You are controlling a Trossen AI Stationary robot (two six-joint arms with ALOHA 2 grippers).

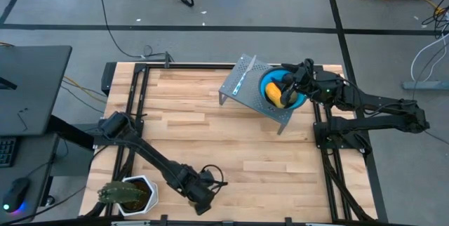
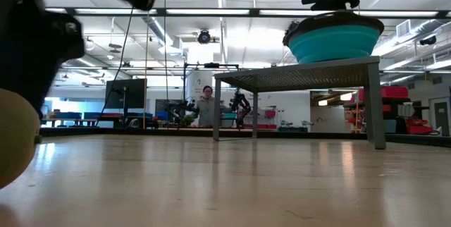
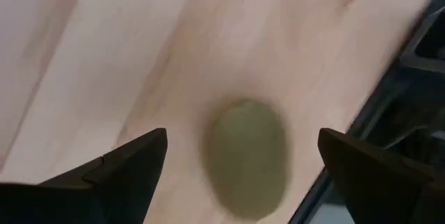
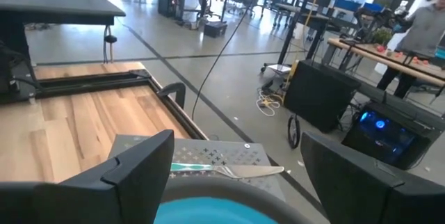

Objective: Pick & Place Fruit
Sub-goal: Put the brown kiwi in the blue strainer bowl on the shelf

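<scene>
Olive-brown oval fruit [image 3: 248, 158] lies on desk [image 1: 210, 149] near front edge, between spread fingers of my left tool [image 3: 243, 165], poised to pinch. Right tool [image 1: 286, 84], spread, hovers over teal bowl [image 1: 270, 78] holding yellow fruit [image 1: 275, 96], on perforated stand [image 1: 242, 85].

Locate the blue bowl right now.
The blue bowl sits on the grey perforated metal stand at the table's far right in the high view, with yellow fruit inside and the right tool open just above it.
</scene>
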